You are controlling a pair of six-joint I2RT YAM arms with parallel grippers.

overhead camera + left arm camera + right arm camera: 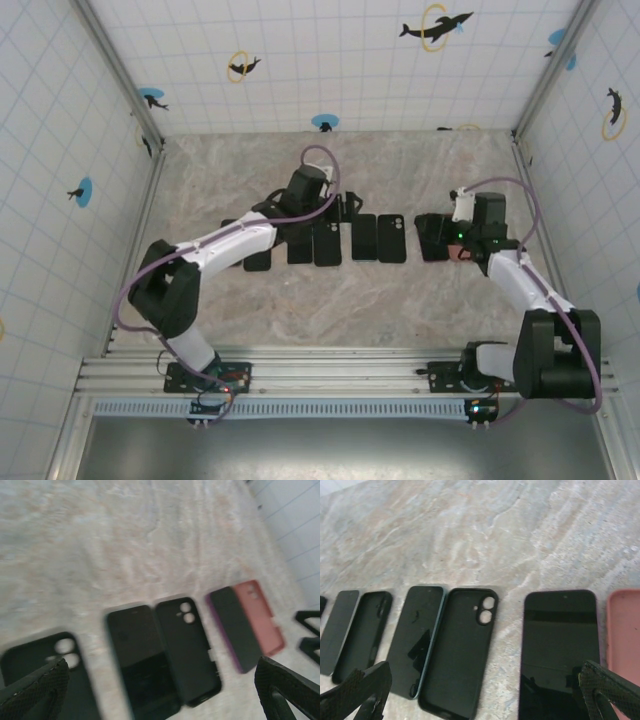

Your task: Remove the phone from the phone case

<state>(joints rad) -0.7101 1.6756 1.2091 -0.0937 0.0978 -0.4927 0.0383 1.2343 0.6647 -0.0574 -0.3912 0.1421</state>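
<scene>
Beside pink case (624,645), phone (560,650) lies flat, long axis near-far; L gripper (162,680), R gripper (485,692) wide open, empty.

marbled tabletop (400,300), white tiled walls (330,50), dolphin stickers (432,27), metal rail (330,368)

Our left arm (225,243) and right arm (520,282) pair smooth white link shells with bulky black joints, and a mauve cable (127,300) runs in loose loops along each. Our black bases (205,380) carry tiny red and green lights, and our gripper fingers (37,690) are black with a fine cross-hatched texture.
</scene>
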